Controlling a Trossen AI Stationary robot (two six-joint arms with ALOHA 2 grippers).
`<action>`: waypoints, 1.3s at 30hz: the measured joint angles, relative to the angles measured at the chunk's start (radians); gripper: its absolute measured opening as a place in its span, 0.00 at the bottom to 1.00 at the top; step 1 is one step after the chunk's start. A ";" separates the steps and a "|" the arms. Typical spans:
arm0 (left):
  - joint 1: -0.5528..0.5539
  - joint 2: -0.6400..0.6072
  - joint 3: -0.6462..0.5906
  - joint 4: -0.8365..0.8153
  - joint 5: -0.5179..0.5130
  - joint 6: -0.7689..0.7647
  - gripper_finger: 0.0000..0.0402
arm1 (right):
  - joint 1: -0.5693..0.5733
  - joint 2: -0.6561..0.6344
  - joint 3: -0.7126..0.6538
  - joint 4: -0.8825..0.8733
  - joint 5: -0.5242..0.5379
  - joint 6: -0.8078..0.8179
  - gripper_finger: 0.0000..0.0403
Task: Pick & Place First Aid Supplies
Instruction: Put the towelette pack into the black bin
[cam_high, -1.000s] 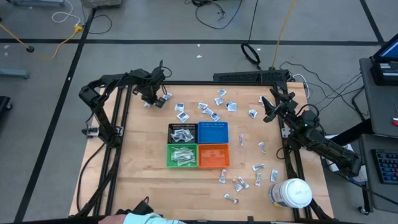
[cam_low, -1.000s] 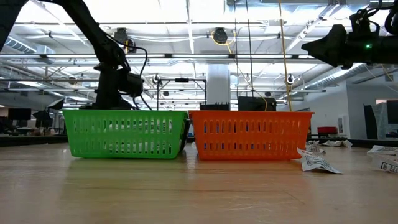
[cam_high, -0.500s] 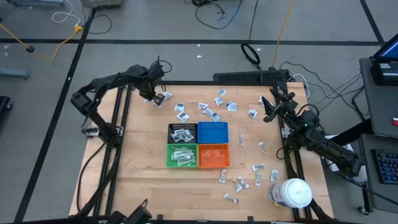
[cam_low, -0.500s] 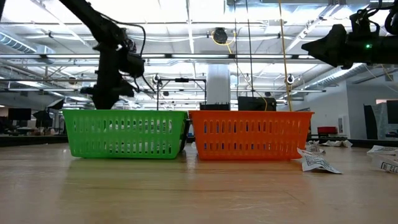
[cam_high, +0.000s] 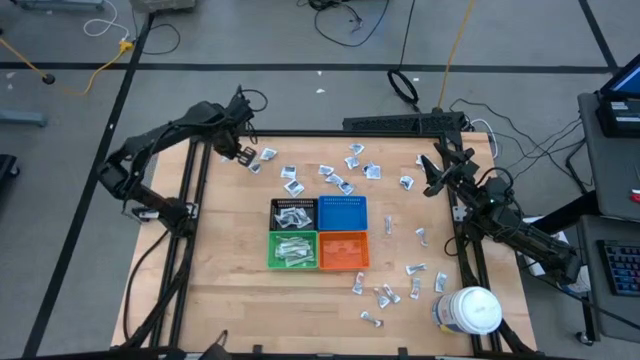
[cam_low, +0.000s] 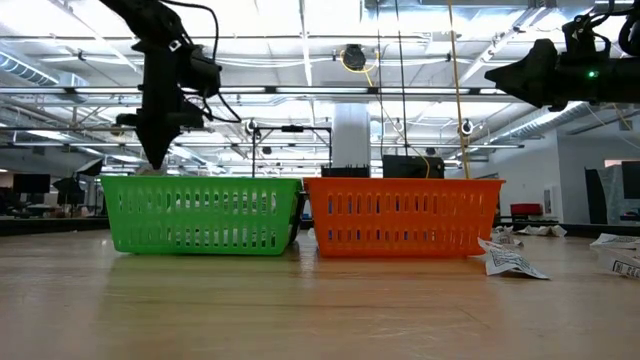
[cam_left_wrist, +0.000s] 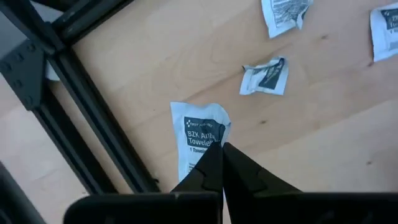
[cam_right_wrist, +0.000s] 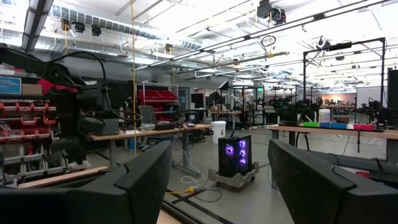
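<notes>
The left hand (cam_left_wrist: 219, 155) is pinched tight on a white towelette packet (cam_left_wrist: 199, 138), gripping it at its lower edge, and holds it up over the far left corner of the table (cam_high: 230, 290). In the high view the same packet (cam_high: 267, 154) shows just beside the fingertips, near the table's dark frame. It hangs clear of the wood.

The right hand (cam_high: 428, 178) waits above the far right side of the table with its fingers (cam_right_wrist: 143, 177) spread wide and nothing between them.

More packets (cam_high: 345, 180) lie scattered along the far side of the table, and another cluster (cam_high: 385, 293) lies near the white jar (cam_high: 468, 310). At the centre sit four bins: the black bin (cam_high: 293, 213) and green bin (cam_high: 292, 249) hold packets, the blue bin (cam_high: 343, 212) and orange bin (cam_high: 343, 250) look bare.
</notes>
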 joint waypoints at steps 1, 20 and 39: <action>-0.015 0.002 0.003 0.000 -0.004 0.009 0.00 | 0.000 0.000 0.000 0.000 0.000 0.000 0.65; -0.598 0.097 0.176 0.008 0.162 0.209 0.00 | 0.000 0.000 0.000 0.000 0.000 0.000 0.65; -0.745 0.303 0.170 0.133 0.117 0.211 0.00 | 0.000 0.000 0.000 0.002 0.000 0.000 0.65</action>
